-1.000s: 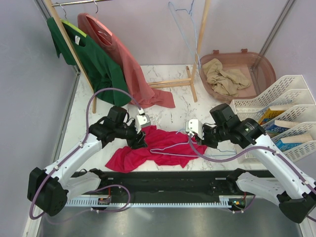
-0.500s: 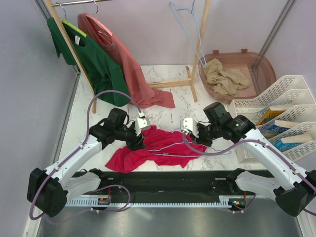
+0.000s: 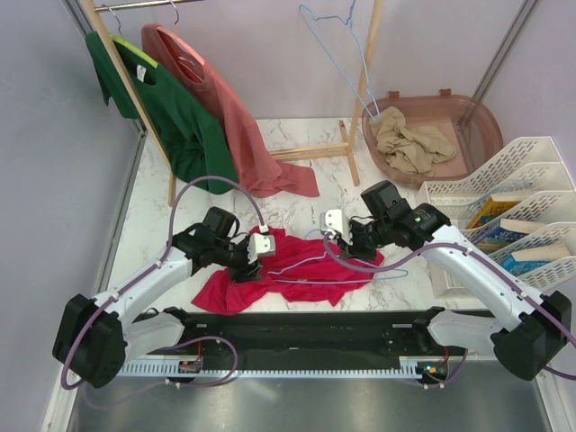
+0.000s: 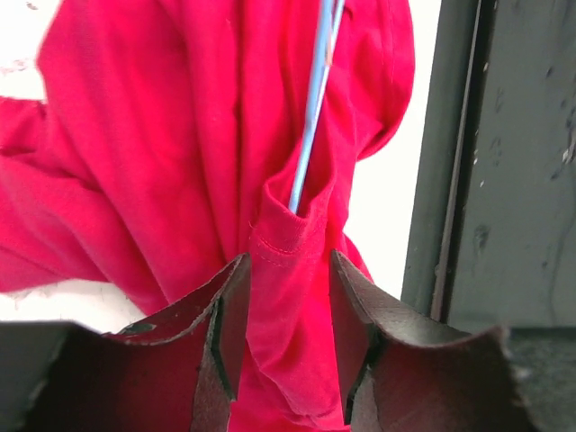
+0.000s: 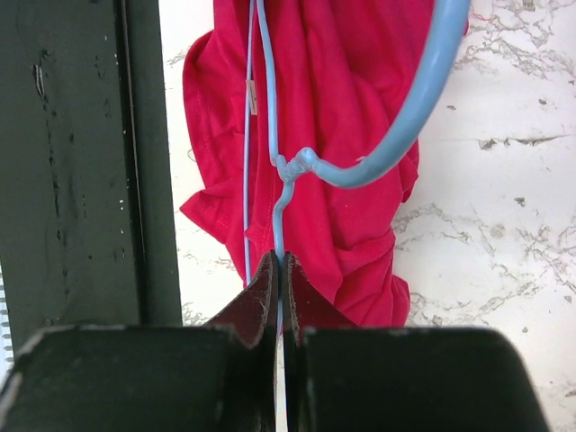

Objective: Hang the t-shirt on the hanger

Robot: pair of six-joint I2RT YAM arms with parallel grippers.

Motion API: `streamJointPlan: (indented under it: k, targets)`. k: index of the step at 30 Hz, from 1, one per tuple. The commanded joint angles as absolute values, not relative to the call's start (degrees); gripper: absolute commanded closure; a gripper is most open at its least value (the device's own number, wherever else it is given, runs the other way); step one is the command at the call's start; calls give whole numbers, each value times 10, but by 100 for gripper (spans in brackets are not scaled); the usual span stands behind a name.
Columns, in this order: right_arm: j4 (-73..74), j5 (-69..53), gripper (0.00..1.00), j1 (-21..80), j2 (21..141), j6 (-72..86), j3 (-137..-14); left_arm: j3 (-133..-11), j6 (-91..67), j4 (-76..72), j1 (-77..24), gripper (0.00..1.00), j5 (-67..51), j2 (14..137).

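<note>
Mid-frame, the left gripper (image 4: pixel 286 263) is closing on a fold of the t-shirt (image 4: pixel 135 135) while the right gripper (image 5: pixel 281 263) is clamping the hanger (image 5: pixel 407 115).

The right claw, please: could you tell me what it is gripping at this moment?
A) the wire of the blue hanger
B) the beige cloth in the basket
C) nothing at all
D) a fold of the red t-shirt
A: in the right wrist view the right claw is shut on the thin wire of the hanger close to its twisted neck, while the t-shirt lies beyond it, outside that grip.
</note>
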State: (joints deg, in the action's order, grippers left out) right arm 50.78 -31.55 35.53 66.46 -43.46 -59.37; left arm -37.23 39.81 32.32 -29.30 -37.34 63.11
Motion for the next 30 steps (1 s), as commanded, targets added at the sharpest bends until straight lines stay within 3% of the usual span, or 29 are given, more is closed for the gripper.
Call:
streamJointPlan:
  k: [1,8,17,30]
  targets:
    - [479,-353,100,358,670,-449,-594,-350,489,280,-290,54,-402,640]
    - [467,-362,100,358,677,-450,-590,-342,514,244,-291,62,-417,673]
    - [420,-383,100,358,699,-424,-577,-369,491,232,-293,88,-461,676]
    - [323,-418,100,358,739,-354,-568,-388,334,146,-306,89,-454,671]
